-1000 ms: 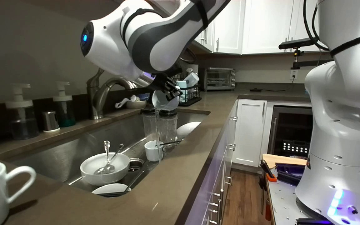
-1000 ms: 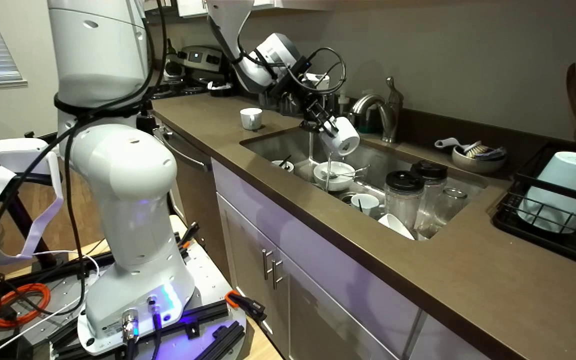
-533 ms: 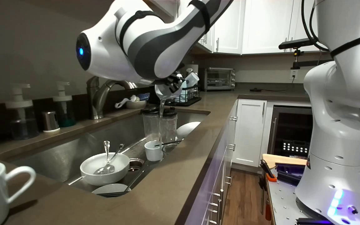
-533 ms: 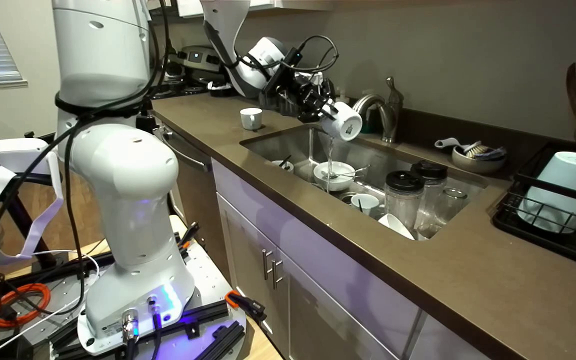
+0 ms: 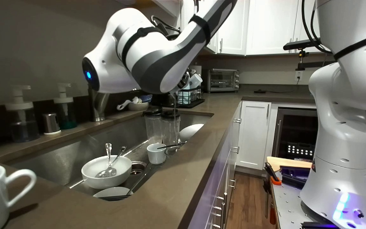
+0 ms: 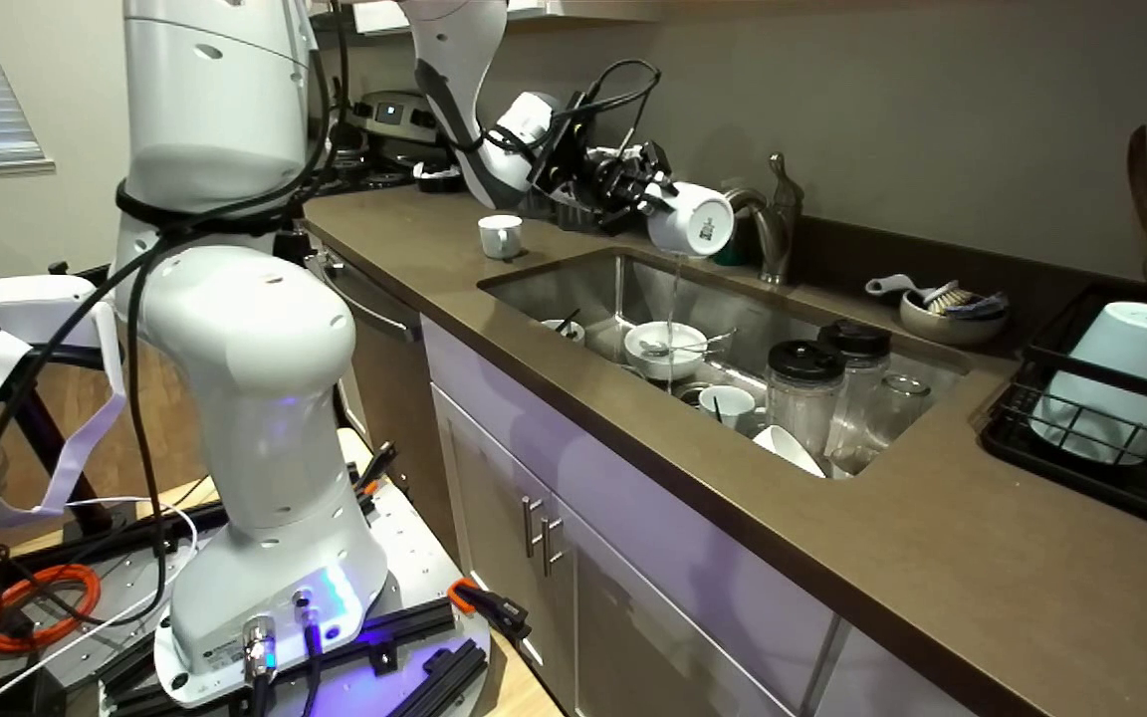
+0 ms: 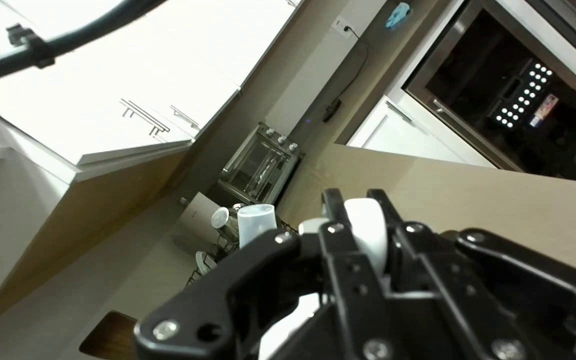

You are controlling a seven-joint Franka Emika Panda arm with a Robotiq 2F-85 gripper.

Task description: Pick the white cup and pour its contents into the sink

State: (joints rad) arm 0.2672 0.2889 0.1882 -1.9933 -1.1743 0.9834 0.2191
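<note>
Pincer (image 7: pixel 354 201): gripping my tipped white mug (image 6: pixel 690 221).
Stainless-steel sink (image 6: pixel 588 284): catching its stream (image 6: pixel 674 307).
Pour: running; I judge draining remains.

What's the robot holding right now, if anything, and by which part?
The gripper holds a tilted white cup by its handle.

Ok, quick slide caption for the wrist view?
Gripper holding the white cup, toaster oven in the background.

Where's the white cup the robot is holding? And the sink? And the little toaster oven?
White cup (image 6: pixel 677 221): in an exterior view, on its outer side.
Sink (image 5: pixel 80 147): in an exterior view, on its bare inner wall.
Toaster oven (image 5: pixel 221 79): in an exterior view, on its front door.
</note>
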